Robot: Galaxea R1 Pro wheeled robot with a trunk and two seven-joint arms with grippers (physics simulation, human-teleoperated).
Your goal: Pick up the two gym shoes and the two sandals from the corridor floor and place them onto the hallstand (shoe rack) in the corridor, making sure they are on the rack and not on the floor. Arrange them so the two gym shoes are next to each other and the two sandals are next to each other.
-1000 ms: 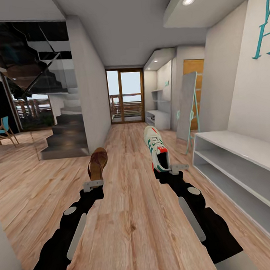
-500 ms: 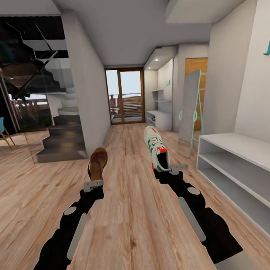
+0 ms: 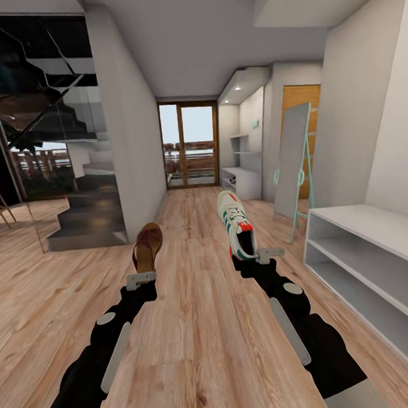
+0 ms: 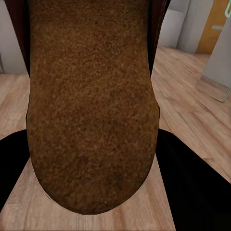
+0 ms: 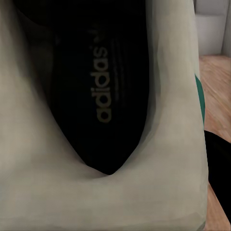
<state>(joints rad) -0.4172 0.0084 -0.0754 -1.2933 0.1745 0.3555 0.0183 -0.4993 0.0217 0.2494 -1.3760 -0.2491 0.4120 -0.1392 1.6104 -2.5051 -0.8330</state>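
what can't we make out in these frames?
- Gripper fingertips: in both wrist views the held sandal and gym shoe cover them.
- Hallstand: far down the corridor in the head view, too small to read its shelf contents.
- White bench: cut off by the head view's right edge.

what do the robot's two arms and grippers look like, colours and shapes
Both arms are matte black and chunky, built of rounded segments. Each forearm carries a long light grey strip along its top and a small grey oval cap nearer the wrist. The left gripper and right gripper end in flat, light grey metal bracket-like jaws with small holes. No cables or printed markings are visible.
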